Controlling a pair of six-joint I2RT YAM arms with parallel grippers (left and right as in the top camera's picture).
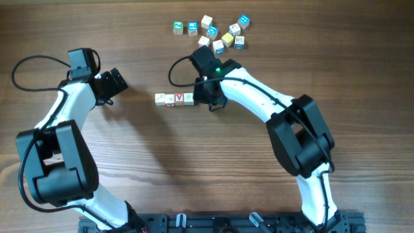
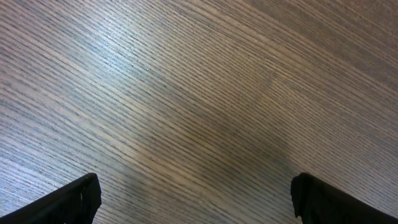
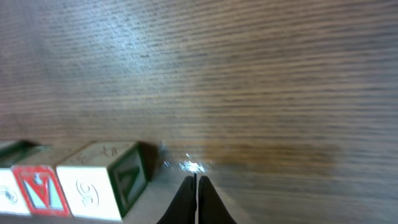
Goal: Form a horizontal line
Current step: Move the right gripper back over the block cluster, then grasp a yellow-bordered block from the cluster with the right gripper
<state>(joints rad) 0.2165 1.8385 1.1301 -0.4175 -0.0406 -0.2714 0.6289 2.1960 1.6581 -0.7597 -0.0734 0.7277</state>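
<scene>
Jaws of the right claw (image 3: pixel 196 199) are pressed together with nothing between them, tips low over the surface (image 3: pixel 249 74) and just beside the right end of the horizontal line (image 1: pixel 174 99). That row lies mid-surface, between the two arms, its cubes touching side by side; the red "V" cube (image 3: pixel 40 186) sits one in from the right end. I count four cubes in it, though the leftmost is small and hard to make out.

Off to the row's left, well apart from it, the left claw (image 2: pixel 196 199) hangs spread to its widest over bare wood, holding nothing.

Farthest out lies the loose bunch (image 1: pixel 227 39), about ten cubes, one partly hidden behind the right arm.

The step in hand looks like squaring up the row's end or leaving it to fetch another cube. For a nudge, press along the row's own axis, lightly, so no cube skews. For a fetch, lift clear first, open before descending, and pick an outlying cube so neighbours are not knocked.
</scene>
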